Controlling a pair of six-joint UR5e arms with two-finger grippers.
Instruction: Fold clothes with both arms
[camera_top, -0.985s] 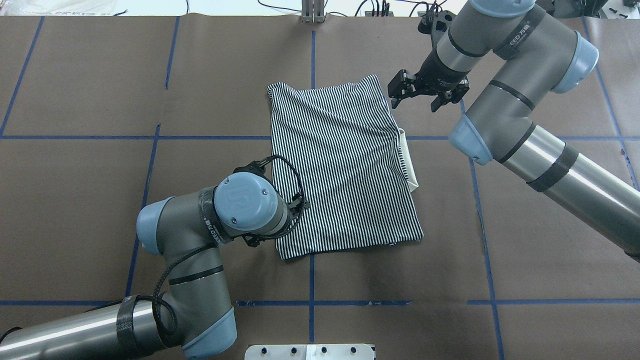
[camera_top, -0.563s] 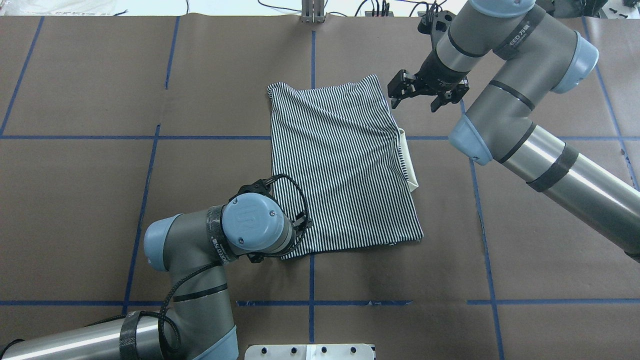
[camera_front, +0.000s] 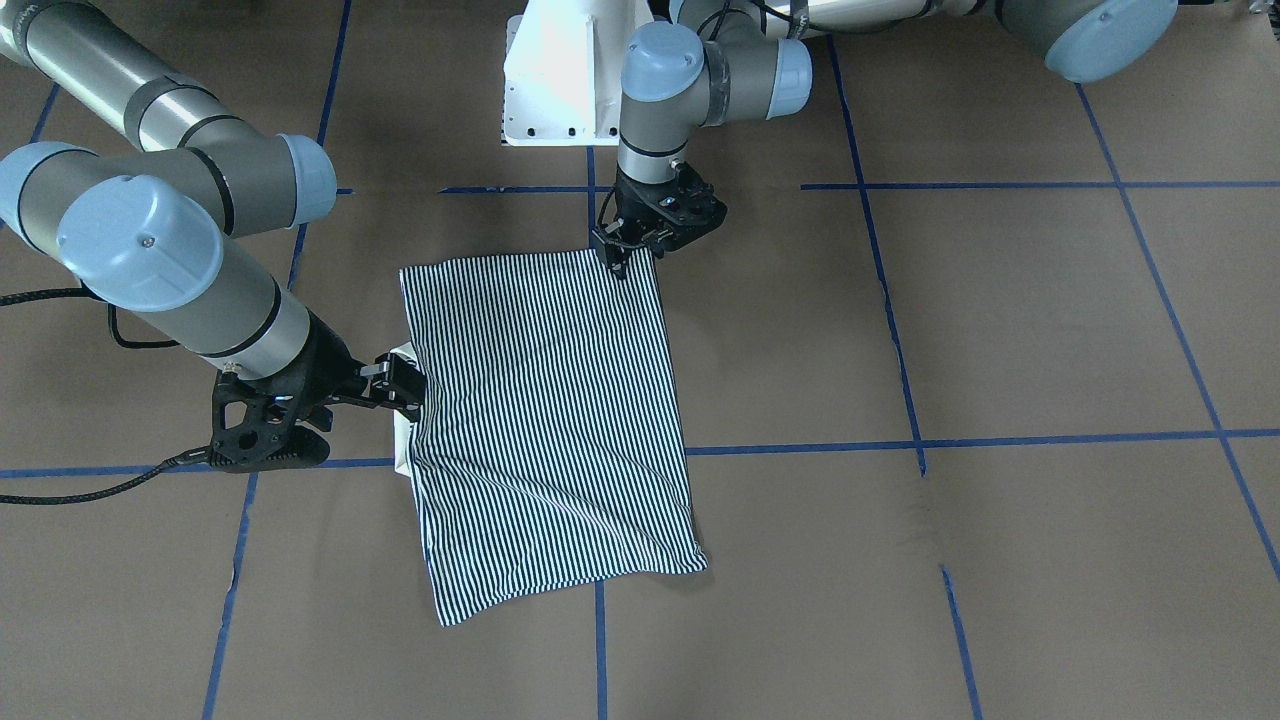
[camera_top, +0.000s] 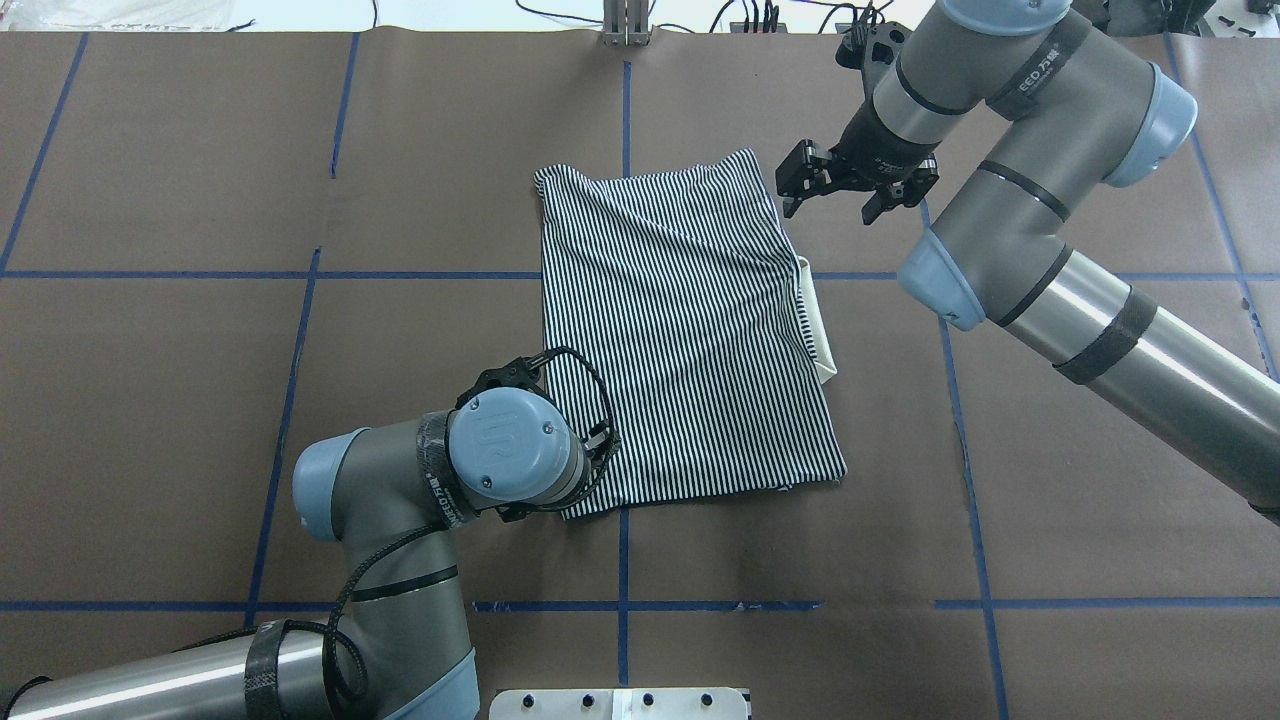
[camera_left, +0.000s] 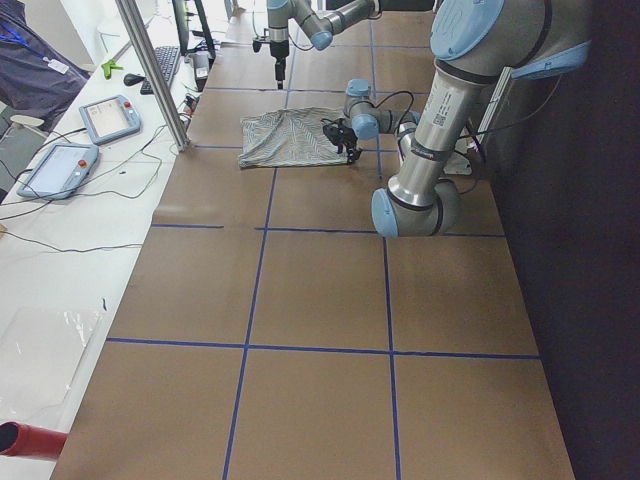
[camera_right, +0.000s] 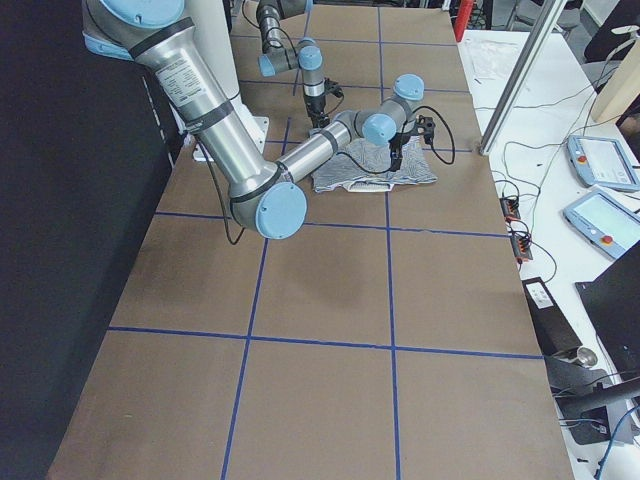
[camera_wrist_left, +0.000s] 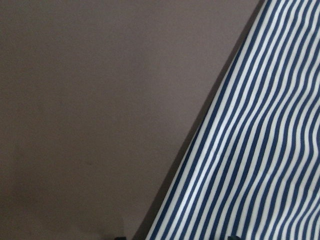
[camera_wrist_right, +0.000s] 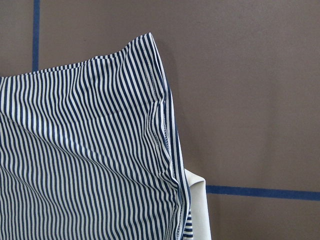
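Folding looks nearly done: the navy-and-white striped polo shirt (camera_top: 680, 330) lies as a rectangle. The black left hand (camera_front: 630, 255) and right hand (camera_top: 828, 215) are spread, holding nothing.

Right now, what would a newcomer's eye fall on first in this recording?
The navy-and-white striped shirt, folded into a rectangle at the table's middle, stands out against the brown table cover, a cream collar peeking from its right edge in the overhead view. The left gripper sits low at the shirt's near-left corner, while the right gripper hangs open beside the far-right corner.
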